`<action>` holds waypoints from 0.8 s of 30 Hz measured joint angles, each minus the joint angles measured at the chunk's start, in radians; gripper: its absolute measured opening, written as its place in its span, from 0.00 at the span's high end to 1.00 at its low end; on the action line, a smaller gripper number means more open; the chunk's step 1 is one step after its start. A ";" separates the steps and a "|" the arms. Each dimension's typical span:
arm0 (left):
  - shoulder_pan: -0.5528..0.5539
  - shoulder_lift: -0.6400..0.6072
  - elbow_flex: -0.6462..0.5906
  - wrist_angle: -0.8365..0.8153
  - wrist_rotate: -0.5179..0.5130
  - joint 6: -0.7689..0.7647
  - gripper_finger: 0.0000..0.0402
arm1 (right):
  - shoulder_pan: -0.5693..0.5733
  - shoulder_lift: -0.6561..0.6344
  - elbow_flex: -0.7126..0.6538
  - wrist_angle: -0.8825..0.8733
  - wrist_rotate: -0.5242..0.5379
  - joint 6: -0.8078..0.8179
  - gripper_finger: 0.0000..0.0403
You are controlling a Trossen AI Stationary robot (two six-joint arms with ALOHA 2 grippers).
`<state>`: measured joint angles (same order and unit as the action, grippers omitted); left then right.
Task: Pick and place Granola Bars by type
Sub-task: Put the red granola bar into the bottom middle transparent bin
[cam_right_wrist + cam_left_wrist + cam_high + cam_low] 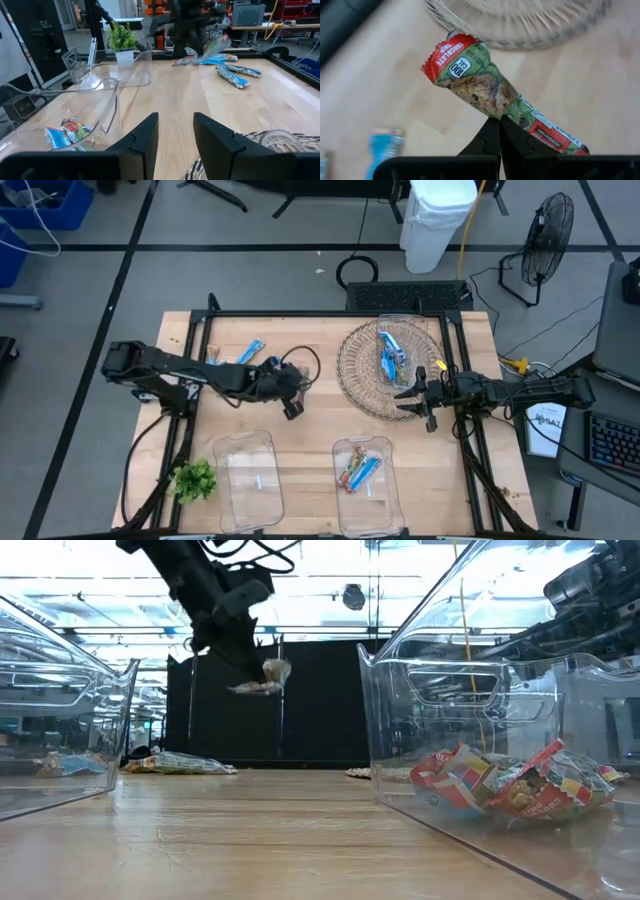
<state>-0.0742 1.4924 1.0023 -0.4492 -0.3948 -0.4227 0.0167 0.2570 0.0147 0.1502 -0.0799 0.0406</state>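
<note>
While carried clear of the tabletop (pixel 310 435), best kept level and moved slowly toward the lower-right clear bin (pixel 366 472), where a matching multicoloured bar (pixel 520 790) already lies beside a blue one; release only once well inside the walls, not over the empty bin (pixel 250 470) at lower centre. Left tool (pixel 292 408), left of frame centre in the high view, pinched tight on the red-green chocolate chip bar (pixel 485 87), gripped near its middle, the ends jutting out either side. Right tool (pixel 428 408), fingers spread and holding nothing, waiting at the wicker basket (pixel 360 375) edge, right of centre, more blue bars (pixel 390 355) inside.
</note>
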 joint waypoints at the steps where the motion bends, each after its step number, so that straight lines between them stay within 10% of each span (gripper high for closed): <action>1: -0.002 -0.007 0.000 0.001 -0.023 0.002 1.00 | 0.000 0.002 0.000 0.001 0.000 0.000 0.72; 15: -0.007 -0.022 0.000 0.020 -0.051 0.103 1.00 | 0.000 0.005 0.000 0.002 0.000 0.000 0.72; 24: -0.050 -0.022 0.000 0.271 0.324 0.502 1.00 | 0.000 0.004 0.000 0.002 0.000 0.000 0.72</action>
<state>-0.1245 1.4708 1.0023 -0.1782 -0.0706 0.0795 0.0166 0.2615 0.0147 0.1524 -0.0797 0.0406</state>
